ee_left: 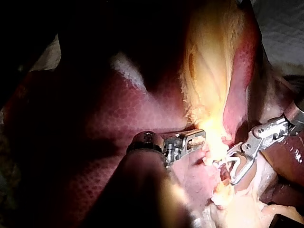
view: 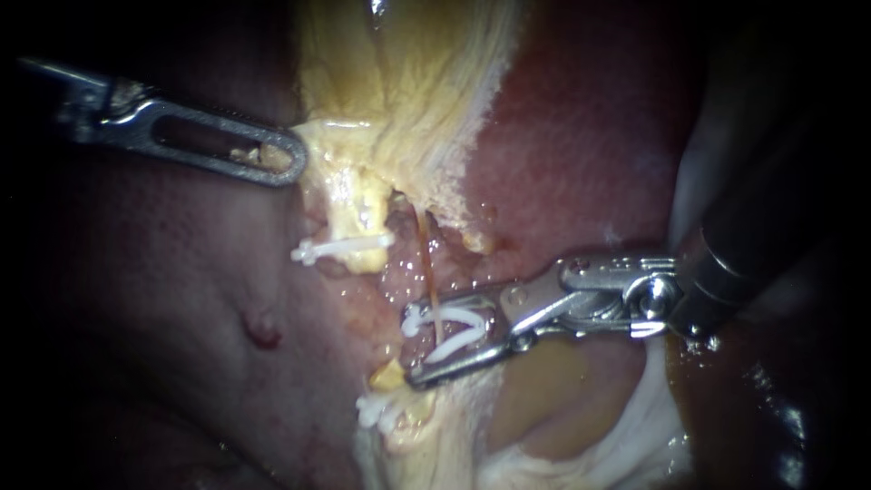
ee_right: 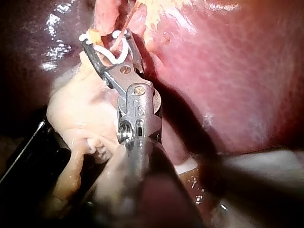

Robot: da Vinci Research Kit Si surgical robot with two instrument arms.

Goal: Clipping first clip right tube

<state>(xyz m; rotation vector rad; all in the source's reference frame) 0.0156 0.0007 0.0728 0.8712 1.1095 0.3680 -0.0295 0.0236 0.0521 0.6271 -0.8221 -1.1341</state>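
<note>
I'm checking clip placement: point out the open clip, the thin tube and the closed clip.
open clip (view: pixel 458 313): endoscope view, upper arm.
thin tube (view: pixel 426 268): endoscope view, mid-length.
closed clip (view: pixel 345 246): endoscope view, middle.

White clip (view: pixel 414 319), dark-red liver (ee_left: pixel 95 137) (mottled); yellow tissue (view: pixel 408 91)
</note>
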